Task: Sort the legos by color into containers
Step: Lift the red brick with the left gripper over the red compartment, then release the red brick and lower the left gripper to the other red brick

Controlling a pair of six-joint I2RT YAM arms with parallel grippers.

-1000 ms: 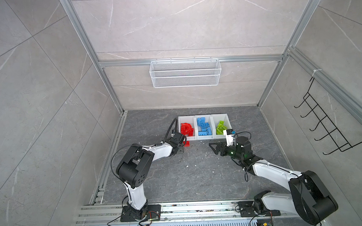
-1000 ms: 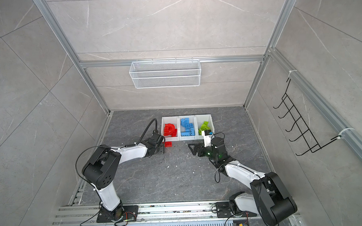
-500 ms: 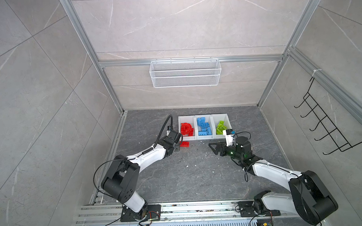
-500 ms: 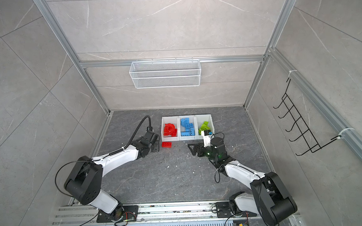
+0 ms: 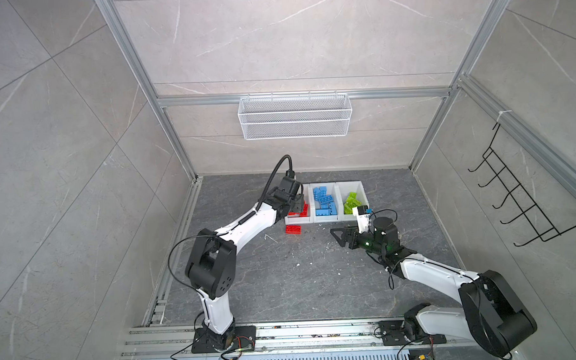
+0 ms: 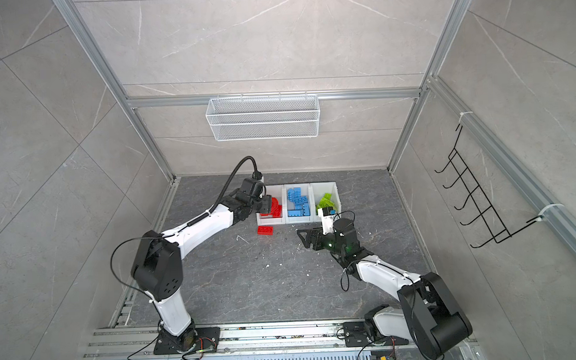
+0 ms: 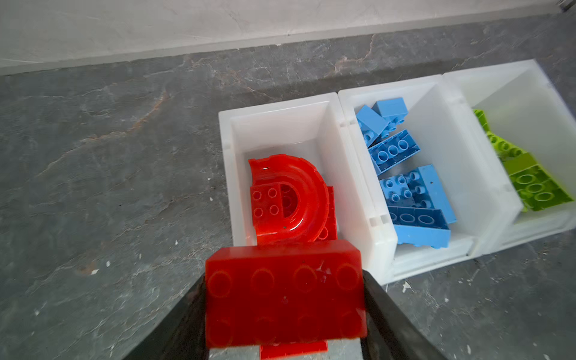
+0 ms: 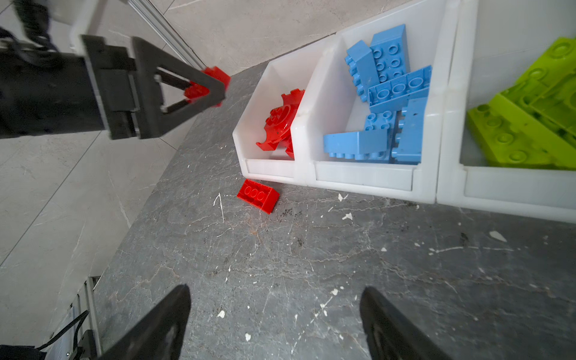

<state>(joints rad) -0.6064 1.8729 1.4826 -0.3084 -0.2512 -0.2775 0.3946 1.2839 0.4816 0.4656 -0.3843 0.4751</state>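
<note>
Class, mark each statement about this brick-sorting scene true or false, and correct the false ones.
1. The left gripper is shut on a red brick. True.
2. The right gripper holds a blue brick. False: it is open and empty.
3. Every red piece is in a bin. False: one loose red brick lies on the table.
4. The blue bricks lie in the middle bin. True.
5. The red arch lies among green bricks. False: it lies in the red bin.
</note>
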